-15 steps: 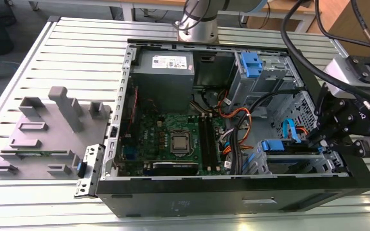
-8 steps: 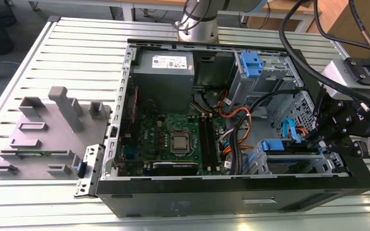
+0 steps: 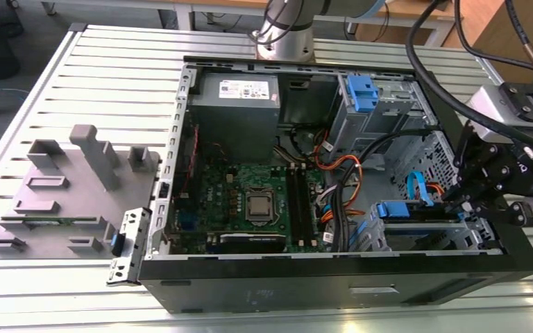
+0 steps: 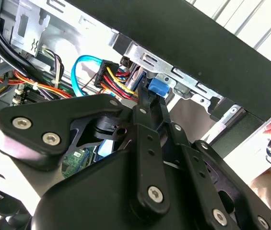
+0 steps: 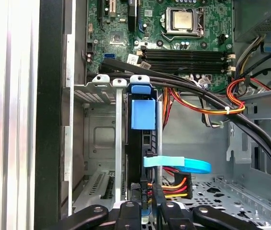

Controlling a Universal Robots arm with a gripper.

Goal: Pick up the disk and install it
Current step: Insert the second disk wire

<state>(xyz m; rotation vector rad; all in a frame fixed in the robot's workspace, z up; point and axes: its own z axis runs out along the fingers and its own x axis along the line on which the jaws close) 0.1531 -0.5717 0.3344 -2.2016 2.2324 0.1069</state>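
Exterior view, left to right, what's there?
Grey plastic fixture block → green motherboard with silver CPU socket → blue-bracketed disk standing in the case's drive cage → black end effector.

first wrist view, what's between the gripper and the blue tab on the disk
Between the gripper and the blue tab on the disk, a light blue cable crosses, in the first wrist view.

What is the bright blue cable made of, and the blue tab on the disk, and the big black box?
The blue cable looks like flat, bendy plastic-coated ribbon, since it curves smoothly. The disk's blue tab looks like matte molded plastic with even colour. The black computer case seems to be painted metal, though its glossy front could be plastic. The end effector sits at the disk's edge.
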